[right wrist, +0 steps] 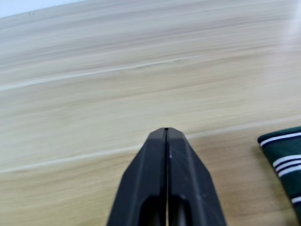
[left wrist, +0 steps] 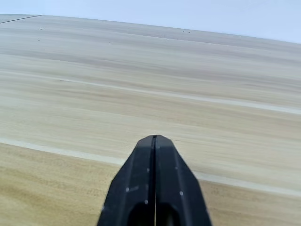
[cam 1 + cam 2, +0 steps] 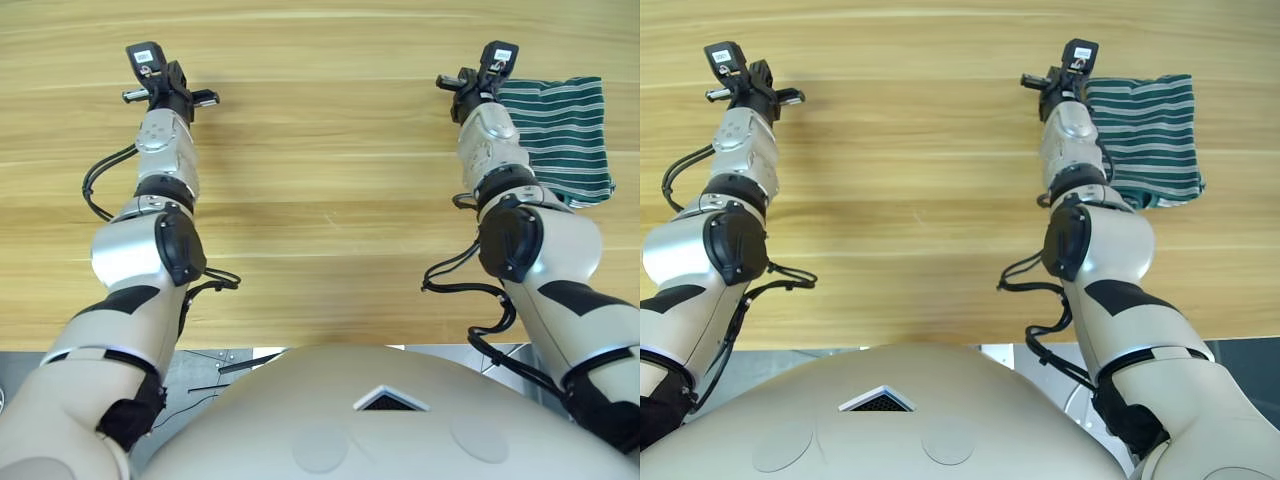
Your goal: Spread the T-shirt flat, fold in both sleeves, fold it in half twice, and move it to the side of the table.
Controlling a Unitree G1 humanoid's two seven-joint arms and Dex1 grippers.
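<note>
Folded down to a compact rectangle, the T-shirt [image 3: 565, 135], green with thin white stripes, lying flat on the wooden table [image 3: 330, 170] toward its right side. Just beside the shirt's left edge, apart from the cloth, the right gripper [image 1: 166, 131]: jaws pressed fully together, seam to seam, gripping nothing. Hard to tell whether resting on the wood or poised just above it. One striped corner of the fabric close by in the right wrist view. Out over the left half of the table, well apart from the T-shirt, the left gripper [image 2: 154, 139]: jaws likewise closed tight and holding nothing, pale wood grain running ahead of the tip. Roughly level with each other across the table, a wide stretch of wood between the two.
</note>
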